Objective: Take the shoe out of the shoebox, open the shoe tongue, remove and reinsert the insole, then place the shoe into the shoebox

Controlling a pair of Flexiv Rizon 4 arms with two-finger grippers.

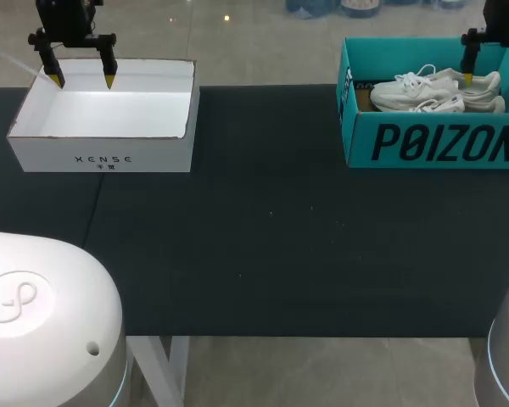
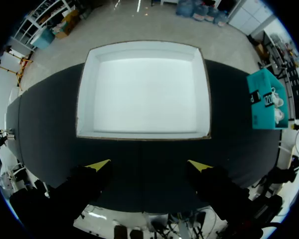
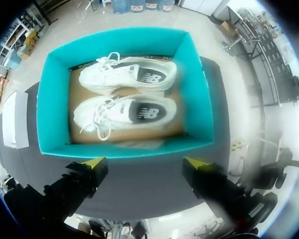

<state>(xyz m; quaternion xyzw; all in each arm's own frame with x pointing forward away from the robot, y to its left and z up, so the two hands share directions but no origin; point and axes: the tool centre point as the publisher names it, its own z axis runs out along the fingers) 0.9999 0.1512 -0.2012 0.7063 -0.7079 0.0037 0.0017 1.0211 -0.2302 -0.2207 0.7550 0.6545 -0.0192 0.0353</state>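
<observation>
A teal shoebox (image 1: pixel 433 144) stands at the table's far right with two white shoes (image 1: pixel 437 91) lying side by side inside. In the right wrist view both shoes (image 3: pixel 124 112) rest on brown paper in the teal shoebox (image 3: pixel 52 107), insoles showing dark print. My right gripper (image 3: pixel 147 163) hangs open above the box, nothing between its fingers; in the head view the right gripper (image 1: pixel 495 78) is over the shoes. My left gripper (image 1: pixel 83 80) hangs open over an empty white box (image 1: pixel 102 127). The left wrist view shows the left gripper (image 2: pixel 149 165) above the white box (image 2: pixel 143 89).
The dark table mat (image 1: pixel 263 246) stretches between the two boxes and toward the front edge. The white box sits at the far left corner, the teal one at the far right. Both robot bases (image 1: pixel 42 322) bulge at the near corners.
</observation>
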